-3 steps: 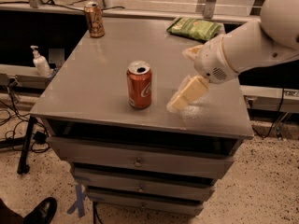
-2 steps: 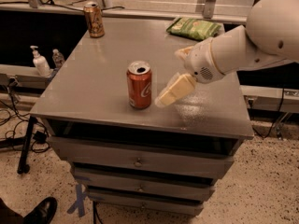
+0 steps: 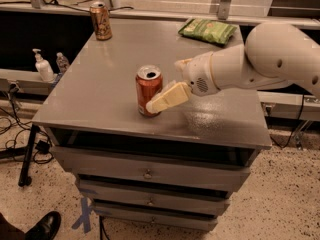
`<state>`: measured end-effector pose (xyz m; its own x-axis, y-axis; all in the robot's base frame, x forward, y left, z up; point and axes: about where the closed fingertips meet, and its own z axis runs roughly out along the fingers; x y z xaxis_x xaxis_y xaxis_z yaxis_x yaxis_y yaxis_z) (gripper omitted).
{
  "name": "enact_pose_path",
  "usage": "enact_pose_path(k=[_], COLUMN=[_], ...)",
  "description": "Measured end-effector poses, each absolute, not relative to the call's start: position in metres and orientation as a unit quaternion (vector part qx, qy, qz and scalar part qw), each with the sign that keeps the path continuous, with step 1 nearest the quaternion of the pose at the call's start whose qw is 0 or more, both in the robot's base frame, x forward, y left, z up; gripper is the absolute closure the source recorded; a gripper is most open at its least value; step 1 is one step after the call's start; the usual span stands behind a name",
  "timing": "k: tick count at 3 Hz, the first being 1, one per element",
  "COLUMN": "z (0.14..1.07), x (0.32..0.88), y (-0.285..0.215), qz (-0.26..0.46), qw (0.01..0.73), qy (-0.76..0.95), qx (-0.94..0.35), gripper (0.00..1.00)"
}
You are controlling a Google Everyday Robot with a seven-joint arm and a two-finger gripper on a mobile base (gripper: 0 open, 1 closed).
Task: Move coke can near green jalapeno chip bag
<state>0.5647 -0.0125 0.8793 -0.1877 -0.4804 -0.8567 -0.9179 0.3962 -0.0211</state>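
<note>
On my feed a gold-brown can stands upright at the far left corner of the grey surface, well apart from the end effector, which sits low over the middle. Beneath the surface I see drawers with small knobs, and to the left a pump bottle and a small bottle stand side by side on a ledge. Cables, a blue tape mark and a black shoe lie on the speckled floor.
</note>
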Motion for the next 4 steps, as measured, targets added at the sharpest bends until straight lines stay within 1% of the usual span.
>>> enact_pose_path(k=[1,2,3,4], z=[0.876,0.879,0.883,0.895], x=[0.56,0.558,0.556,0.566], y=[0.007,0.018,0.024,0.009], qz=[0.307,0.335,0.349,0.334], qw=[0.429,0.442,0.452,0.47], qy=[0.719,0.711,0.705,0.702], qx=[-0.452,-0.433,-0.421,-0.418], gripper=[0.18,0.41,0.64,0.87])
